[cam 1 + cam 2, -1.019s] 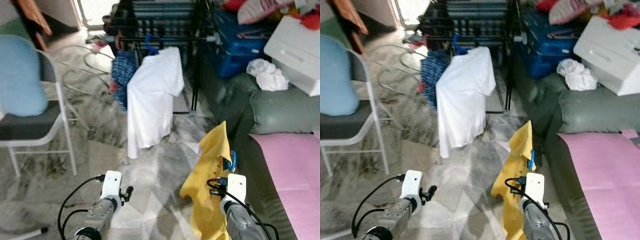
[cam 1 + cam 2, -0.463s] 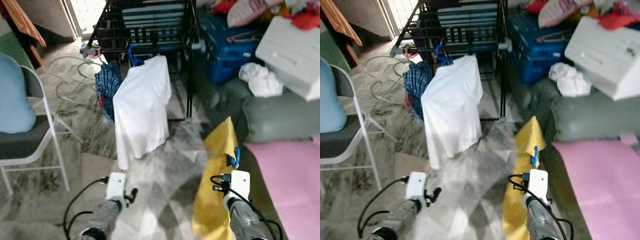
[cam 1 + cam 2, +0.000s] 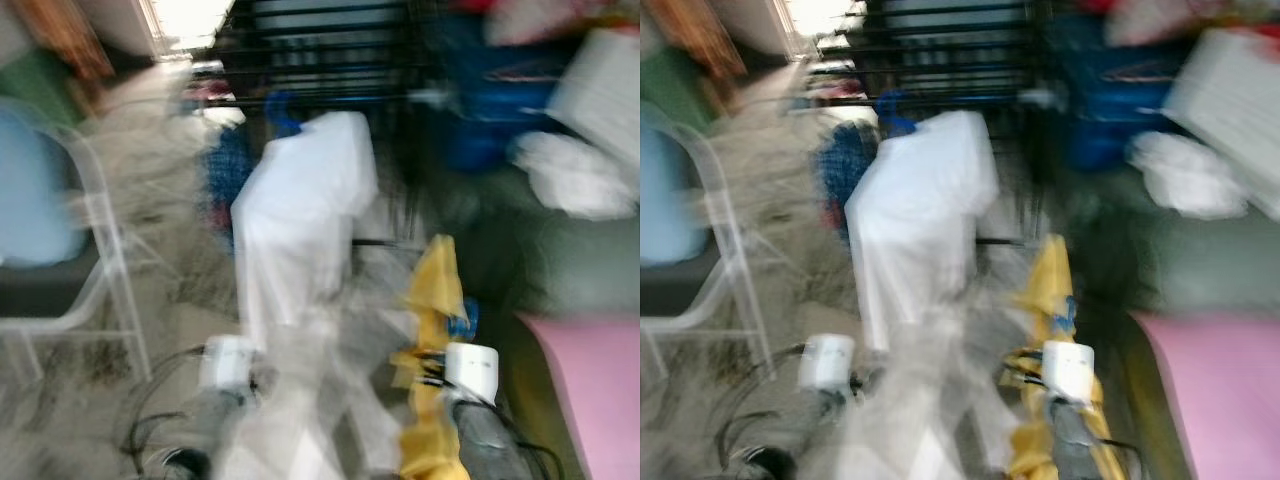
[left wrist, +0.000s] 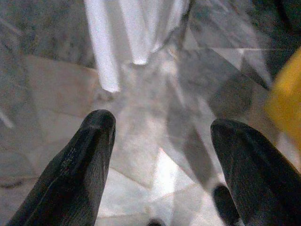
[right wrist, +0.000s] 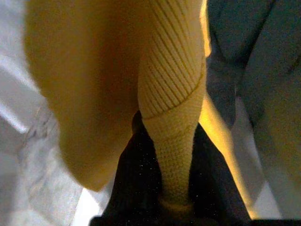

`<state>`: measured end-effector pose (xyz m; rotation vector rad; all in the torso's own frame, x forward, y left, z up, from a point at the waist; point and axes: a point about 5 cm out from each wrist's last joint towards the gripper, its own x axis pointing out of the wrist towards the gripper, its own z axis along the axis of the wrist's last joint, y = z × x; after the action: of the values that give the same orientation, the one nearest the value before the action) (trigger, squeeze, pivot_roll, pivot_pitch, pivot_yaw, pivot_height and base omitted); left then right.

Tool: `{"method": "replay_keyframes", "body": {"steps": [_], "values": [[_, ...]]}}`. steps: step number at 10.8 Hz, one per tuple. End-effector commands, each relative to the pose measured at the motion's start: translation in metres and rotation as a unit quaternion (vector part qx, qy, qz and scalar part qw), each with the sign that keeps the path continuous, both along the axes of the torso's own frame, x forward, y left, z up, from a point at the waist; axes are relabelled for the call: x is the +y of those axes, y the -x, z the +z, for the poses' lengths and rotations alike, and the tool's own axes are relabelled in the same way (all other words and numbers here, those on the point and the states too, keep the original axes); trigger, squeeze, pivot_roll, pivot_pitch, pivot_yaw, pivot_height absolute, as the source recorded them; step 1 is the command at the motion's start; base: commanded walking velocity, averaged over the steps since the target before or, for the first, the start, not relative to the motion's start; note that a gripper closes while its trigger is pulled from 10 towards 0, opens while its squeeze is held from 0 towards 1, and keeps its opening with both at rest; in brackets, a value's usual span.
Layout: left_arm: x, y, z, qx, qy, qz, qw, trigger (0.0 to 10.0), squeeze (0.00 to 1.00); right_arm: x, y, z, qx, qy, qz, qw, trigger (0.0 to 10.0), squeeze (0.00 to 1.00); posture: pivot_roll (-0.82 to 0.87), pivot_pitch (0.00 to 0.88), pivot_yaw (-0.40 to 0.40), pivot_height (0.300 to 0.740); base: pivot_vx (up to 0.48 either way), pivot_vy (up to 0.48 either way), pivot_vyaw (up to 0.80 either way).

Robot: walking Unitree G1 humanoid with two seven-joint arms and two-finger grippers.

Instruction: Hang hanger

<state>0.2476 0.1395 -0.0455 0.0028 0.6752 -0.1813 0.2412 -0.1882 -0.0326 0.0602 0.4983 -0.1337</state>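
Both head views are smeared with motion blur, so we report only coarse shapes. Our right gripper (image 5: 171,155) sits at the lower right of the head views, its black fingers (image 5: 134,179) pinched shut on a ribbed fold of the yellow garment (image 3: 432,300). That garment rises above the wrist and drapes down beside it, and a spot of blue at mid-height is the blue hanger (image 3: 462,322) it hangs on. Our left gripper (image 4: 162,136) is at the lower left, over the marbled floor (image 4: 155,155), fingers spread wide apart with nothing between them.

As for containers, the blue suitcase (image 3: 490,100) at the upper right is a dark blue blur, and we cannot tell what is in it. The white box (image 3: 600,90) at the far right edge is just as unreadable, with a crumpled white cloth (image 3: 570,175) below it.

The white shirt (image 3: 300,210) hangs from the black drying rack (image 3: 320,50) at upper centre, a plaid garment (image 3: 845,170) just left of it. The folding chair (image 3: 60,250) with the light blue cushion (image 3: 35,190) stands at the left, and the pink mat (image 3: 595,390) lies at the lower right.

Compared with half a second ago, the whole picture has shifted and gone blurry: our camera has moved. The yellow garment stays clamped in the right gripper.
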Motion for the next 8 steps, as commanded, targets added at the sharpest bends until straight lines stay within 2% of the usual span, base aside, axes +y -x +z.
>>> {"method": "replay_keyframes", "body": {"steps": [1, 4, 6, 8], "values": [[0.016, -0.001, 0.001, -0.003, -0.018, 0.010, 1.000, 10.0, 0.00, 0.013, -0.013, 0.012, -0.038, -0.008, 0.015, 0.999, 10.0, 0.00, -0.24, 0.049, 0.061, 0.740, 0.435, 0.000, 0.50], [0.010, -0.006, 0.005, -0.015, -0.012, 0.005, 1.000, 10.0, 0.00, 0.012, -0.013, 0.012, -0.040, -0.005, 0.016, 0.999, 10.0, 0.00, -0.24, 0.051, 0.059, 0.740, 0.431, 0.000, 0.48], [0.010, -0.006, 0.005, -0.015, -0.011, 0.004, 1.000, 10.0, 0.00, 0.009, -0.014, 0.014, -0.042, 0.002, 0.008, 0.999, 10.0, 0.00, -0.24, 0.053, 0.060, 0.740, 0.433, 0.000, 0.00], [0.010, -0.005, 0.004, -0.013, -0.012, 0.004, 1.000, 10.0, 0.00, 0.001, -0.021, 0.025, -0.073, 0.018, -0.023, 0.997, 10.0, 0.00, -0.24, 0.058, 0.060, 0.740, 0.409, 0.000, 0.00]]}}
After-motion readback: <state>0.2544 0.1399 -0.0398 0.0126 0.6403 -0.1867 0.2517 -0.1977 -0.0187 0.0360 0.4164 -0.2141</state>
